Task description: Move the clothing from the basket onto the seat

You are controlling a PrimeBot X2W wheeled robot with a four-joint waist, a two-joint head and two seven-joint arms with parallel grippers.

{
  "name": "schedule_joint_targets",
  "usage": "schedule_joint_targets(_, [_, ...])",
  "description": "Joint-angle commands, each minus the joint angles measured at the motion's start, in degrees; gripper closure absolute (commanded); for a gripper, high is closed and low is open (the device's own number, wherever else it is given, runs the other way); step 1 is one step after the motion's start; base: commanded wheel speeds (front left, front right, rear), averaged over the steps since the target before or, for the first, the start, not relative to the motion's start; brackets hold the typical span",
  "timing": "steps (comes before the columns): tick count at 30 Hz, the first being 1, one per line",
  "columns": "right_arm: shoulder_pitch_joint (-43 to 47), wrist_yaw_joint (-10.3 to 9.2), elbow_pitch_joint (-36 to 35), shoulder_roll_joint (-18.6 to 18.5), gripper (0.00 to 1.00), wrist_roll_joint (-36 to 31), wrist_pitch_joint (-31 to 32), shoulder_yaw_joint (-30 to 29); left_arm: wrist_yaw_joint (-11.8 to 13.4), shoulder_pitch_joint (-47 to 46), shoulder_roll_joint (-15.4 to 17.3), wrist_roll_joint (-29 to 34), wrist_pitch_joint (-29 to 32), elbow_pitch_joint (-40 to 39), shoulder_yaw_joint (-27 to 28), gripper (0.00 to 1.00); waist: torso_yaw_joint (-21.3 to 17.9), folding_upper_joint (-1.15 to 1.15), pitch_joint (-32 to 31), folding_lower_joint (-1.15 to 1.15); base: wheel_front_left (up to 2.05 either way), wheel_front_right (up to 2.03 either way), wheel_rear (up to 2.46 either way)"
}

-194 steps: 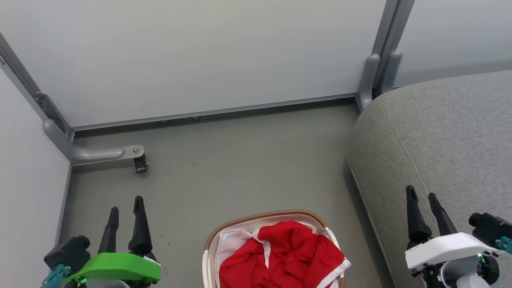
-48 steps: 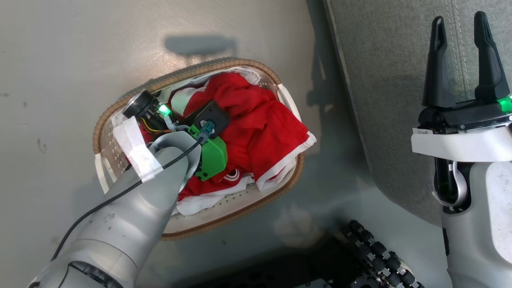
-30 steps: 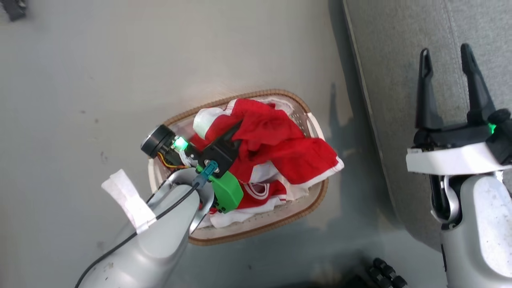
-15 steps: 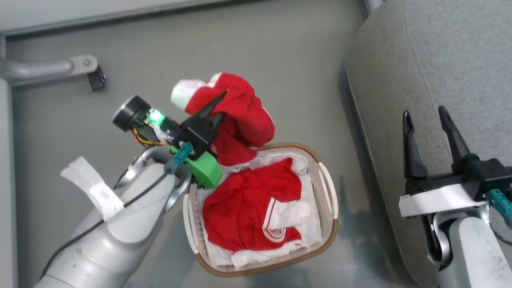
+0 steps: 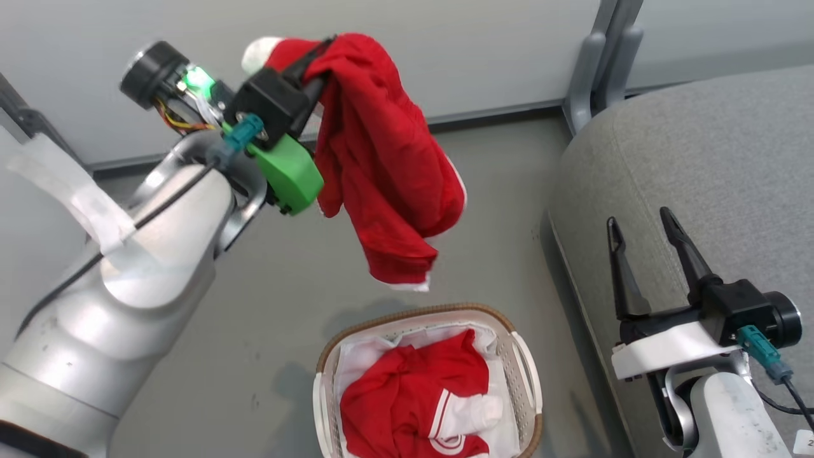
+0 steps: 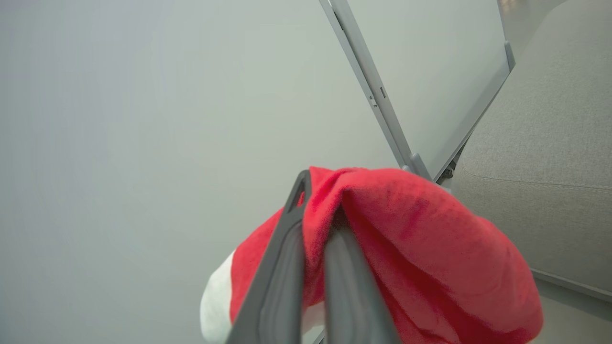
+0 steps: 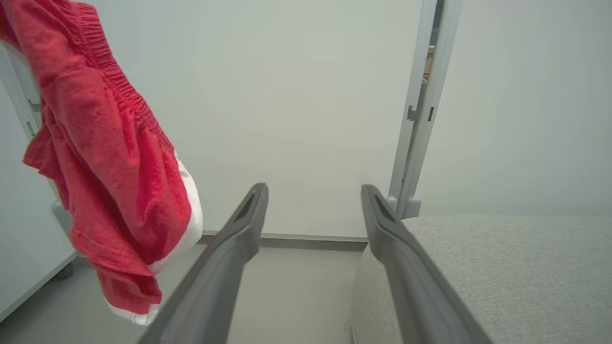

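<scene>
Left gripper (image 5: 321, 51) up at eleven o'clock in the head view, its fingers pinched tight on a fold of a red garment (image 5: 381, 159). The left wrist view backs that up, with red fabric squeezed between both dark fingers. The garment hangs free in the air, its white-trimmed hem dangling above the basket (image 5: 407, 316) without touching it. The basket sits on the floor (image 5: 273, 299) at six o'clock, and inside it more red clothing (image 5: 407, 401) with white stripes lies bunched on the white liner (image 5: 362, 356). Over at three o'clock, the grey seat (image 5: 699, 159), just beside the basket. Right gripper (image 5: 639, 219) at four o'clock hovers over the seat's near edge, fingers spread wide, holding nothing
</scene>
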Motion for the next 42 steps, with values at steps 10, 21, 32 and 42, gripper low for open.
schedule_joint_targets(10, [-5.4,-0.04,3.1,-0.2,0.0,-2.3,-0.3,8.2,-0.1,-5.4,-2.1,-3.7,1.6,0.3,-1.7,1.0,0.9,0.6,-5.4,0.01,0.0,0.0,0.0])
schedule_joint_targets(21, [-19.6,-0.04,14.3,-0.3,0.0,0.0,-0.3,22.7,-0.2,-8.0,-4.4,-5.1,1.3,1.1,-4.7,1.0,3.6,0.6,-6.7,0.01,0.0,0.0,0.0])
schedule_joint_targets(32, [-24.0,-0.04,17.5,-0.2,0.0,-2.1,-0.3,22.3,-0.2,-8.3,-5.4,-5.3,0.2,-2.7,-7.4,1.0,6.1,0.6,-7.6,0.01,0.0,0.0,0.0])
schedule_joint_targets(42, [-25.4,-0.04,19.1,-0.2,1.0,-1.1,-0.3,20.1,1.2,-2.6,-4.1,-8.0,-1.0,-4.0,-7.4,1.0,6.4,0.6,-7.7,0.01,0.0,0.0,0.0])
